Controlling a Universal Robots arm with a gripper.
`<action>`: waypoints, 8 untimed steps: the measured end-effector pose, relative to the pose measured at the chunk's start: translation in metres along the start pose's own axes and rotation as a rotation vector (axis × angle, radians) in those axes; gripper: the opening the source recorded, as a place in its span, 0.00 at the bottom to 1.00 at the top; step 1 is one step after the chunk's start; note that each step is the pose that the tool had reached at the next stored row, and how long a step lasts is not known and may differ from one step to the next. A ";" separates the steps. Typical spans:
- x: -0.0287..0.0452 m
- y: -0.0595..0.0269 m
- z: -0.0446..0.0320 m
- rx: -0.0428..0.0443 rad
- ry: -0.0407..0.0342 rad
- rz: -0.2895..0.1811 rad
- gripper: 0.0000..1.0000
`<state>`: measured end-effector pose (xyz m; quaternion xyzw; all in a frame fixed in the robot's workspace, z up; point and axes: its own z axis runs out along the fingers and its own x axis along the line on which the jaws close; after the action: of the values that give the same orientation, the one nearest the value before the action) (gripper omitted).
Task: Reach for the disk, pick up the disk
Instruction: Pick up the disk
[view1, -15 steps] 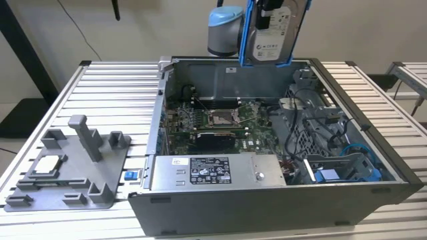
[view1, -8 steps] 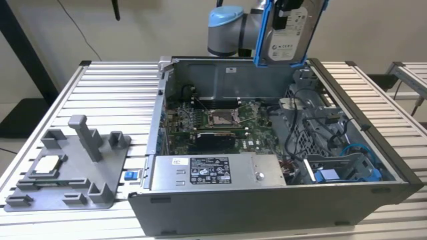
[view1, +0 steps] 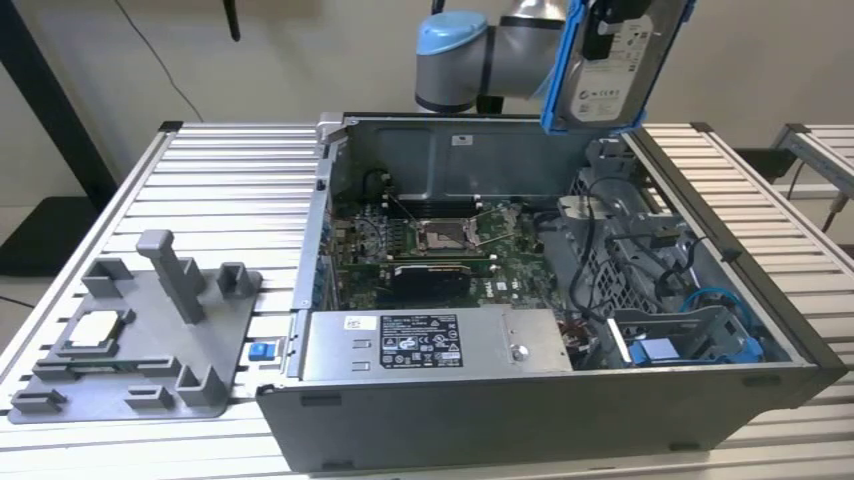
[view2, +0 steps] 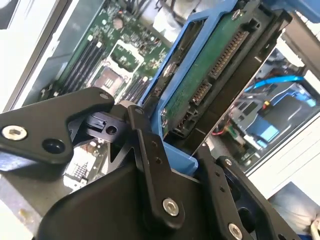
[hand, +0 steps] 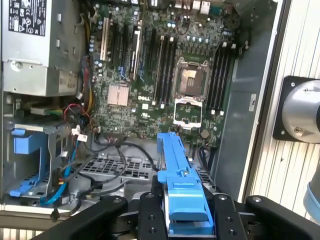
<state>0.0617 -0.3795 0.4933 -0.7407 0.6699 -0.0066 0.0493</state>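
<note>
Item: disk (view1: 617, 62), silver body with white label in a blue carrier frame, at the upper right of the exterior view, raised clear above the open computer case (view1: 400, 420). Held upright, label facing the camera.

Gripper (hand: 186, 212): fingers (view2: 150, 150) closed onto the blue frame edge of the disk, seen in both wrist views; nothing else held.

Risks, as judged: the hold is on the thin plastic frame, so the disk could pivot or slip if the grasp is off-centre. A drop from this height would land on the motherboard (view1: 427, 245) or the cables beneath.

Case contents: motherboard with its empty processor socket (hand: 190, 82) at centre; power supply (view1: 420, 345) along the lower front; blue plastic bracket (view1: 667, 350) with blue cable at the lower right; tangle of wires beside it.

Desk (view1: 200, 180): grey moulded fixture (view1: 134, 340) at lower left, carrying a small square chip (view1: 91, 330) in one recess.
</note>
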 end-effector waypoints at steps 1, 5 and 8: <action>0.0005 -0.0045 0.0004 0.0000 -0.0001 0.000 0.00; 0.0013 -0.0136 0.0012 0.0000 -0.0002 0.000 0.00; 0.0014 -0.0136 0.0011 0.0000 0.0000 0.000 0.00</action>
<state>0.0755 -0.3795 0.4933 -0.7407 0.6700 -0.0066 0.0493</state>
